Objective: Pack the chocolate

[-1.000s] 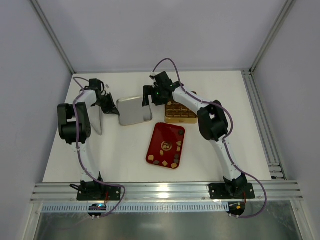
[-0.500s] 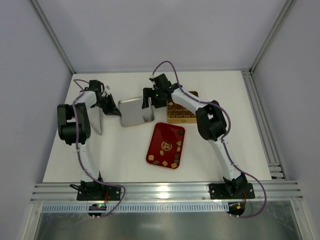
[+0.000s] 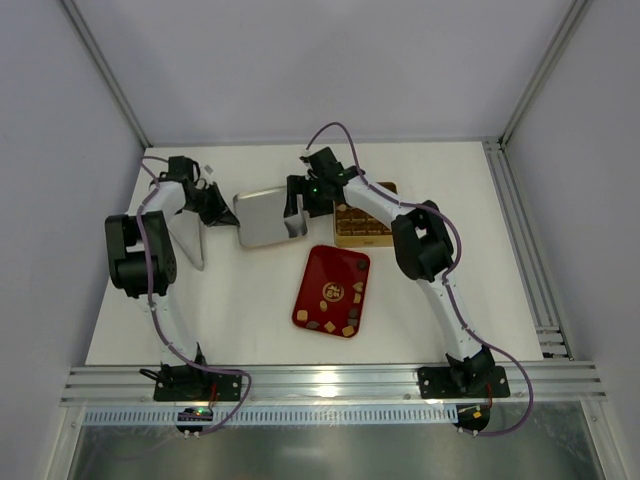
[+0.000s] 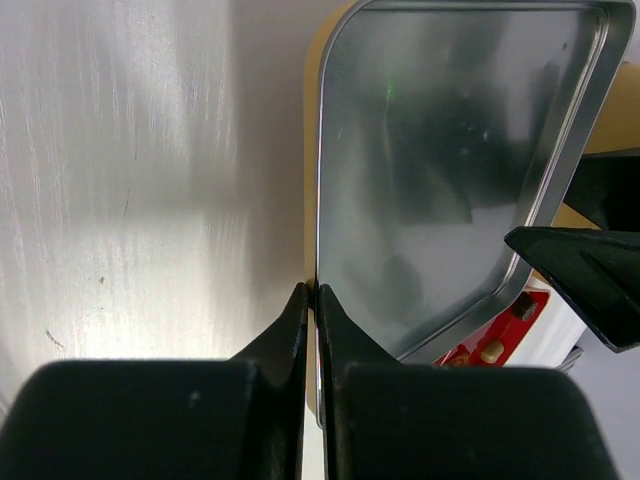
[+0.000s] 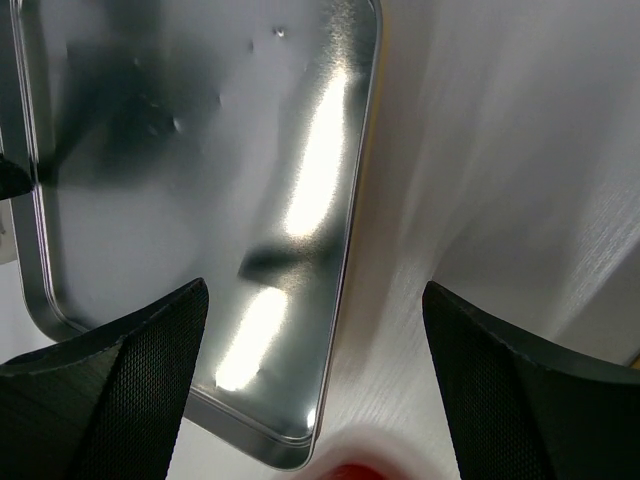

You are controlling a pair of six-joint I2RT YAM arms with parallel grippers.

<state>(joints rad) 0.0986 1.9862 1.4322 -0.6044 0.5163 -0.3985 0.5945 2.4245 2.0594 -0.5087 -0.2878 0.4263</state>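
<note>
Left claw (image 4: 311,291) tight on tin lid (image 4: 440,180)

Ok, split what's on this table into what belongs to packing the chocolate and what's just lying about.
Belongs:
chocolate on the red tray
gold tin with compartments
silver lid, pinched at its rim by the left gripper, with the open right gripper over its edge

Lying about:
pale grey flat piece beside the left arm, unidentifiable

On the desk (image 3: 460,260), the lid (image 3: 262,222) is left of the tin (image 3: 365,232). The tray (image 3: 320,270) lies in front of both, with chocolate (image 3: 358,287) in it. The left end effector (image 3: 228,222) pinches the lid's left edge, and the right end effector (image 3: 293,212) is over its right side.
</note>
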